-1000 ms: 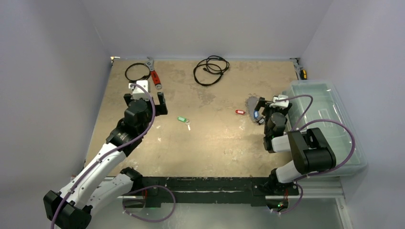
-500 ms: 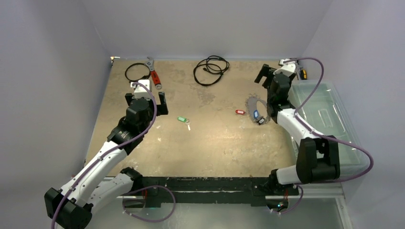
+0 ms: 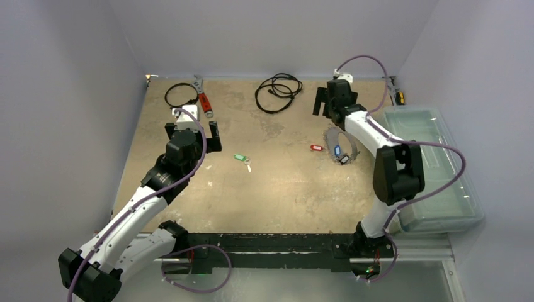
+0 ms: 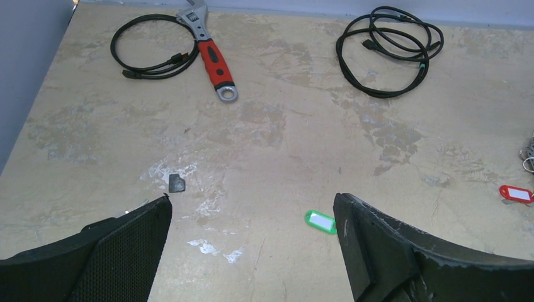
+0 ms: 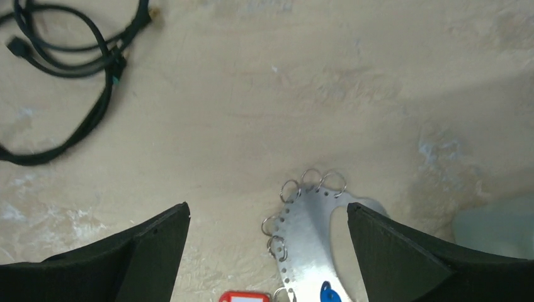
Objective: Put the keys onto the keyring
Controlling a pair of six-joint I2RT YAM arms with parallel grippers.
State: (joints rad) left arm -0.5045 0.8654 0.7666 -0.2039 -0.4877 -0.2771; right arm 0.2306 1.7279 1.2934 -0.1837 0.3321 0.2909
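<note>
Worktop [image 3: 283, 189]: worn tan, pale-stained, keyring [image 5: 308, 239] near right edge.
Walls [image 3: 271, 38]: plain grey.
Left gripper [image 4: 252, 198]: wide, empty.
Right gripper [image 5: 267, 207]: wide, empty, near keyring's far end.

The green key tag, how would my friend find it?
Look at the sandy table, near its middle, a bit left. The green key tag lies alone, the only green one; the red tag and blue tag sit at the metal ring.
</note>
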